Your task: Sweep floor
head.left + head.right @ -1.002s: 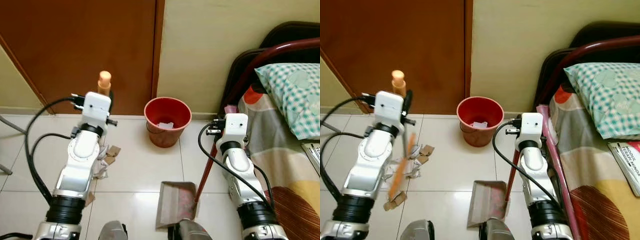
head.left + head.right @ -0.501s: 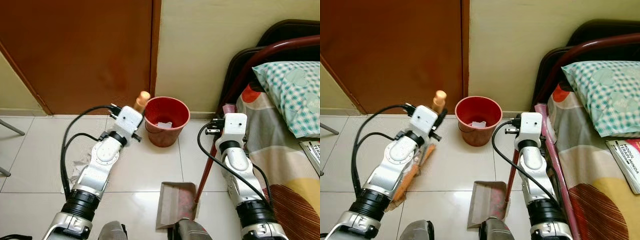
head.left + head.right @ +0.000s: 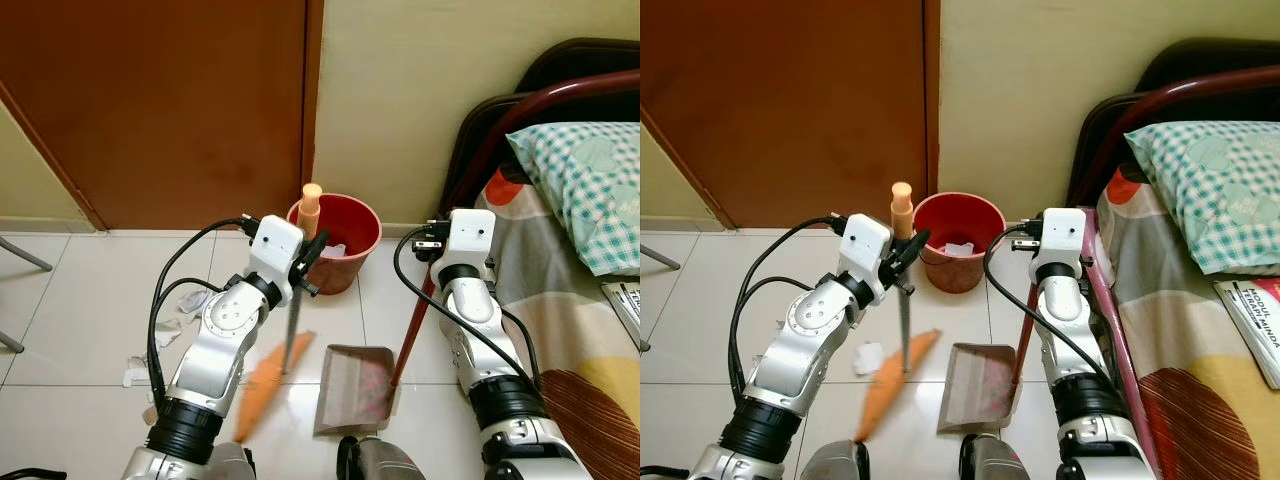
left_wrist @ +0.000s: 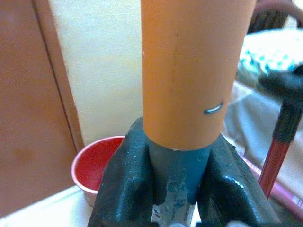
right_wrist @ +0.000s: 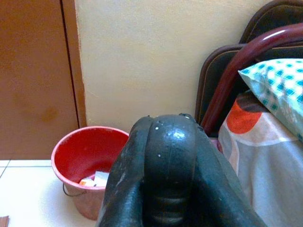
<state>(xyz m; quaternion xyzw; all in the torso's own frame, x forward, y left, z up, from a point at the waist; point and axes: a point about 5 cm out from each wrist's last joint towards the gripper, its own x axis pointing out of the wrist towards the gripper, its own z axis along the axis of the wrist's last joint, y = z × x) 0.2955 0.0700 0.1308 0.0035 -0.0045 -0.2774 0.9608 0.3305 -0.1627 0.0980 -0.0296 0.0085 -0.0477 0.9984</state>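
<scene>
Now the left claw (image 4: 177, 187) grips the broom (image 3: 290, 335) beside the dustpan (image 3: 356, 388), while the right claw (image 5: 165, 156) is closed on the dustpan's red handle (image 3: 411, 335).

Orange broom (image 3: 268, 388), red bucket (image 3: 352, 235), teal-check pillow (image 3: 590, 190).

One broom (image 3: 290, 340), one dustpan (image 3: 355, 390), one red bucket (image 3: 345, 245), one pillow (image 3: 585, 185), several paper scraps (image 3: 185, 305)

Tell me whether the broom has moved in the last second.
Yes. The broom, held by the left gripper, swung rightward from near the door toward the dustpan.
</scene>
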